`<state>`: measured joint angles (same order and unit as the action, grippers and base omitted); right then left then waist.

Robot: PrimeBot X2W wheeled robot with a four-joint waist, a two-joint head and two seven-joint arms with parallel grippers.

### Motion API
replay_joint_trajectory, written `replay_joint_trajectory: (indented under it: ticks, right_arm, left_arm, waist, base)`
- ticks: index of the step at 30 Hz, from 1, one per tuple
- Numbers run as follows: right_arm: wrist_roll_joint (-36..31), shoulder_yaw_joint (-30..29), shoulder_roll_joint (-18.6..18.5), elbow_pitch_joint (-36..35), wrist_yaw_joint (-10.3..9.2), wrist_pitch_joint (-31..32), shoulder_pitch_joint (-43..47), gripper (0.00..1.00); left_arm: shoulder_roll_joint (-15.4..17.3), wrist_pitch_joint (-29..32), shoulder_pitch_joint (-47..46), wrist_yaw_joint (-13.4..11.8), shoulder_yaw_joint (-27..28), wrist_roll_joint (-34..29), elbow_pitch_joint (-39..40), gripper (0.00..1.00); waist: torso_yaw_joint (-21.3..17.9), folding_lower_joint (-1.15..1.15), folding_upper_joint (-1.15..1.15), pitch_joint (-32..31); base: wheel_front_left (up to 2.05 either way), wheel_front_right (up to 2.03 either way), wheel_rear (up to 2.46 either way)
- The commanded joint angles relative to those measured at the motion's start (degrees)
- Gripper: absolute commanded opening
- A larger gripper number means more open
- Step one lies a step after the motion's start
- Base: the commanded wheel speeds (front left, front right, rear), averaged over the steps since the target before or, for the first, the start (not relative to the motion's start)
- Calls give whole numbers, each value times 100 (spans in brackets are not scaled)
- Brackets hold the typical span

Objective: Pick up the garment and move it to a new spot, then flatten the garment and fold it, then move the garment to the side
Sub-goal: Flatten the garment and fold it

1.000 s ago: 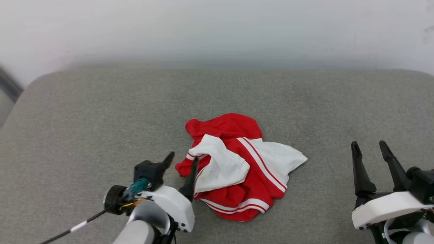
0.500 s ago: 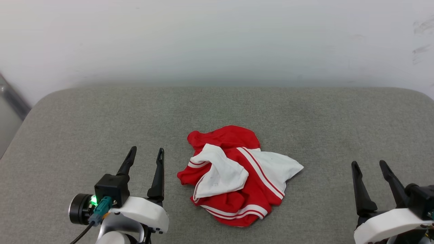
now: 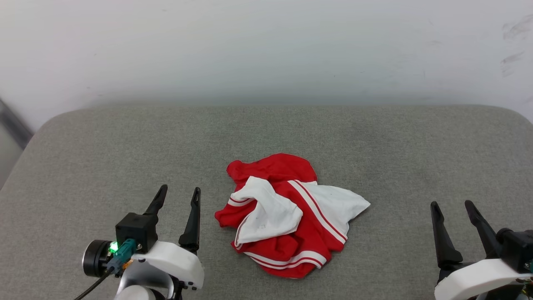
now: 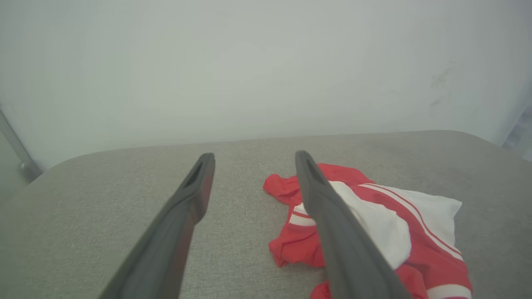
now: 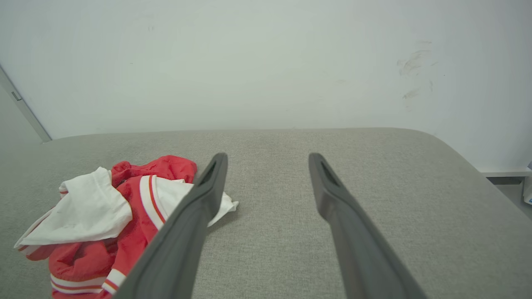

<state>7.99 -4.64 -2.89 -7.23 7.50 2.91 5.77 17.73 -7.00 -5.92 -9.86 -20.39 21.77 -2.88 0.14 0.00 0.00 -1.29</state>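
Observation:
The garment (image 3: 287,216) lies crumpled in a heap on the grey padded surface (image 3: 104,154), red with white sleeves and red-and-white striped trim; any number on it is hidden in the folds. My left gripper (image 3: 179,191) stands open just left of the heap, apart from it, nothing between its fingers. In the left wrist view the garment (image 4: 395,224) lies right of the open gripper (image 4: 251,158). My right gripper (image 3: 452,204) is open at the lower right, well clear of the cloth. In the right wrist view the garment (image 5: 95,216) sits left of the open gripper (image 5: 266,158).
A white wall (image 3: 266,50) rises behind the surface's rounded far edge. A dark strip (image 3: 12,125) runs down the far left beside the surface. Bare grey padding spreads to both sides of the heap and behind it.
My left gripper, whose fingers were at the heap's left edge a second ago, has drawn back left and turned upright, away from the cloth. The head camera tilted, shifting the whole picture downward.

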Motion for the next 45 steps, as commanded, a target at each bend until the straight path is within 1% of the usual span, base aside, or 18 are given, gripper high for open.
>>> replay_joint_trajectory:
  ticks: [1, 4, 9, 12, 15, 18, 19, 24, 28, 29, 30, 31, 32, 35, 37, 39, 42, 45]
  right_arm:
    - [-18, -4, 3, -23, -2, -9, -16, 100]
    - [-19, 6, 3, -35, -2, 8, -58, 100]
    - [-29, 68, 3, -99, -2, 21, -176, 100]
    - [4, 86, 3, -81, -2, 2, -260, 100]
    - [55, 108, 4, -29, -2, -53, -347, 100]
    - [116, 138, 3, 67, -2, -126, -421, 100]
    - [116, 138, 3, 67, -2, -126, -421, 100]
    - [198, 198, 3, 271, -2, -271, -543, 100]
    - [242, 223, 3, 383, -2, -370, -607, 100]
    - [261, 231, 3, 410, -2, -384, -603, 100]
    - [268, 230, 3, 431, -2, -398, -604, 100]
    - [272, 226, 3, 446, -2, -406, -606, 100]
    - [281, 213, 3, 459, -2, -418, -603, 100]
    - [298, 164, 3, 510, -2, -413, -597, 100]
    - [277, 132, 3, 528, -2, -388, -576, 100]
    - [249, 91, 3, 522, -2, -361, -534, 100]
    - [213, 67, 3, 481, -2, -302, -461, 100]
    - [205, 33, 3, 437, -2, -245, -402, 100]
  left_arm:
    - [-19, 114, -111, 87, -45, 105, -3, 100]
    - [-19, 472, -414, 288, -186, 201, -7, 100]
    - [-23, 1378, -1235, 865, -656, 292, -22, 100]
    - [-48, 1998, -1691, 1234, -955, 385, -201, 100]
    - [-23, 2655, -2043, 1476, -1216, 543, -449, 100]
    - [37, 3190, -2292, 1595, -1420, 692, -687, 100]
    - [37, 3190, -2292, 1595, -1420, 692, -687, 100]
    - [155, 3910, -2499, 1682, -1730, 934, -1146, 100]
    - [245, 4182, -2562, 1701, -1831, 1054, -1399, 100]
    - [245, 4212, -2575, 1703, -1843, 1074, -1434, 59]
    - [236, 4192, -2592, 1705, -1846, 1083, -1451, 27]
    - [257, 4172, -2613, 1703, -1860, 1044, -1474, 0]
    - [260, 4159, -2602, 1705, -1878, 1041, -1497, 0]
    - [219, 3848, -2649, 1691, -1830, 988, -1435, 0]
    - [183, 3546, -2691, 1646, -1750, 946, -1335, 0]
    - [151, 3317, -2631, 1598, -1631, 1035, -1228, 0]
    - [201, 2953, -2439, 1397, -1326, 1141, -965, 0]
    - [338, 2633, -2091, 1097, -968, 1275, -668, 0]
  waist:
    - [8, 0, 0, 21]
    - [6, 0, 0, 87]
    - [-69, 0, 0, 370]
    - [-155, 0, 0, 580]
    - [-267, 0, 0, 787]
    - [-378, 0, 0, 967]
    - [-378, 0, 0, 967]
    - [-545, 0, 0, 1160]
    - [-625, 0, 0, 1231]
    - [-634, 0, 0, 1234]
    - [-636, 0, 0, 1235]
    - [-631, 0, 0, 1231]
    - [-620, 0, 0, 1217]
    - [-557, 0, 0, 1135]
    - [-478, 0, 0, 1046]
    - [-384, 0, 0, 956]
    - [-236, 0, 0, 809]
    - [-82, 0, 0, 708]
  base:
    - [0, 0, 0]
    - [0, 0, 0]
    - [0, 0, 0]
    - [0, 0, 0]
    - [0, 0, 0]
    - [0, 0, 0]
    - [0, 0, 0]
    - [0, 0, 0]
    - [0, 0, 0]
    - [0, 0, 0]
    - [0, 0, 0]
    - [0, 0, 0]
    - [0, 0, 0]
    - [0, 0, 0]
    - [0, 0, 0]
    - [0, 0, 0]
    - [0, 0, 0]
    - [0, 0, 0]
